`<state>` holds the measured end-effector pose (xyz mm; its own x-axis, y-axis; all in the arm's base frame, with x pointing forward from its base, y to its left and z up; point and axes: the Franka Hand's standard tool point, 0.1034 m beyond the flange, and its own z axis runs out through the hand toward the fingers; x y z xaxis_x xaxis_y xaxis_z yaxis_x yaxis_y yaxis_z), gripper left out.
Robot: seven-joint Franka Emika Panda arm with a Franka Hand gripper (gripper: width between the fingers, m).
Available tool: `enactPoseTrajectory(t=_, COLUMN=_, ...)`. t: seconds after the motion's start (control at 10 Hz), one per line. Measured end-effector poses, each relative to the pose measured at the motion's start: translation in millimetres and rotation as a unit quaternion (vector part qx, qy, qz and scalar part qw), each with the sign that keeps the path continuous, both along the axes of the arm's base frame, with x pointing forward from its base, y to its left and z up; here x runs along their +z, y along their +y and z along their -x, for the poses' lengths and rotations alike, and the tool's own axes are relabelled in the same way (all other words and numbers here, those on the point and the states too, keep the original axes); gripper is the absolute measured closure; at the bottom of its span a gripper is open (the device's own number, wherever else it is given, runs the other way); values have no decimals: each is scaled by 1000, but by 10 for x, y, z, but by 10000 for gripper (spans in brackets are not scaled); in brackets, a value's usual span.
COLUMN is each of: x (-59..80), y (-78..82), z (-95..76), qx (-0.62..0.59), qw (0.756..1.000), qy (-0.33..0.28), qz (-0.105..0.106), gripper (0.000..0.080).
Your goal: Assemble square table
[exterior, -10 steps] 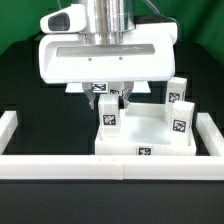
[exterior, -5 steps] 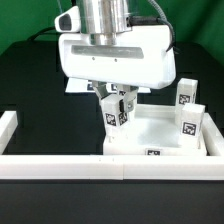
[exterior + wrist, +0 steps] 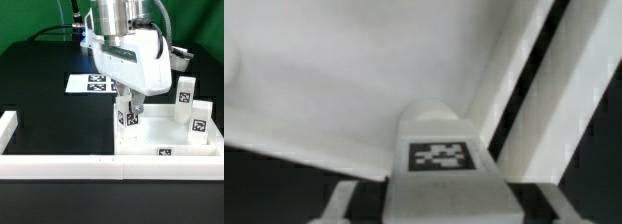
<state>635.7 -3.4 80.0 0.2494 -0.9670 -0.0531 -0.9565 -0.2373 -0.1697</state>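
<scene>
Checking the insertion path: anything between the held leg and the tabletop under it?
Nothing visible. The gripper is shut on a leg, held upright over the tabletop near its corner on the exterior view's left. The two legs already standing sit on the right side.

tabletop (image 3: 170, 138): plain white, with a small black-and-white tag on its front rim
held leg (image 3: 128, 112): white, with a black-and-white tag on its face; another tag seen close in the wrist view (image 3: 441, 153)
legs standing on the tabletop's right side: white, each with a black-and-white checker tag
gripper (image 3: 129, 104): white body, silver fingers
marker board (image 3: 88, 82): white, black-and-white tags, behind the tabletop
border walls (image 3: 60, 165): white
table surface (image 3: 45, 100): black
</scene>
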Motion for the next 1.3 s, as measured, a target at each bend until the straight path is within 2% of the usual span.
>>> enactPoseTrajectory(t=0.3, x=0, y=31, z=-6, qx=-114, qw=993, qy=8, qz=-29, gripper=509)
enactPoseTrajectory(t=0.4, x=-1, y=33, z=-6, qx=-117, qw=993, qy=8, qz=-30, gripper=509)
enactPoseTrajectory(t=0.5, x=-1, y=40, z=-6, qx=-116, qw=993, qy=8, qz=-30, gripper=428)
enactPoseTrajectory(t=0.6, x=-1, y=40, z=-6, qx=-110, qw=993, qy=8, qz=-29, gripper=292)
enactPoseTrajectory(t=0.7, x=-3, y=29, z=-3, qx=-70, qw=997, qy=4, qz=-23, gripper=292)
enactPoseTrajectory(t=0.8, x=-4, y=27, z=-2, qx=-41, qw=999, qy=1, qz=-18, gripper=182)
enactPoseTrajectory(t=0.9, x=-4, y=17, z=-2, qx=3, qw=1000, qy=-4, qz=-11, gripper=156)
enactPoseTrajectory(t=1.1, x=-4, y=13, z=-1, qx=152, qw=988, qy=-18, qz=13, gripper=151)
enactPoseTrajectory(t=1.3, x=-14, y=29, z=0, qx=280, qw=959, qy=-20, qz=24, gripper=150)
